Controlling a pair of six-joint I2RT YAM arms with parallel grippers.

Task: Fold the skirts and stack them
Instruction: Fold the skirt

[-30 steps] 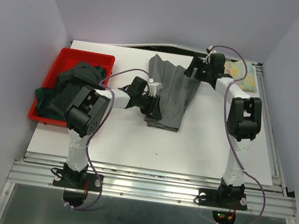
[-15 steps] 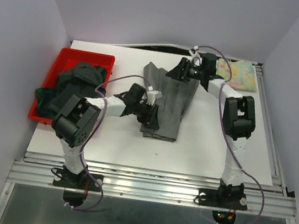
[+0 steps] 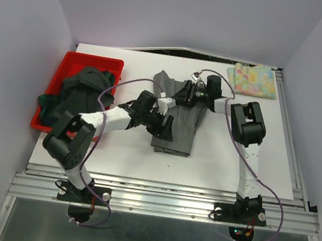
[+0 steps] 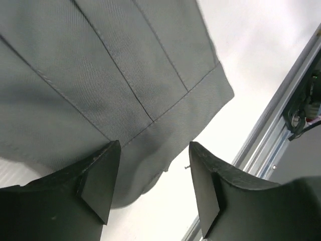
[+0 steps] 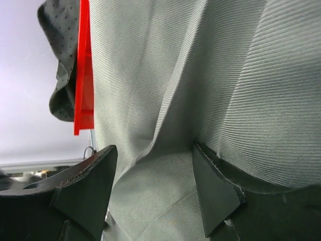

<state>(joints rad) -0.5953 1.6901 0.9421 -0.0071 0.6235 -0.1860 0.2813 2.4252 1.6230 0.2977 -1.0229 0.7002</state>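
Left claw point(image 4: 155, 145) stands wide above the grey pleated skirt point(image 3: 181, 129) on the surface point(image 3: 221, 159); right claw point(image 5: 154, 148), also wide, has a fold of it between its fingers point(image 5: 85, 186).

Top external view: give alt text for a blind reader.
Two robot arms reach over a grey pleated skirt mid-table, left claw at its left edge, right claw near its far end. A red bin of dark clothes sits left; a folded pastel skirt lies far right.
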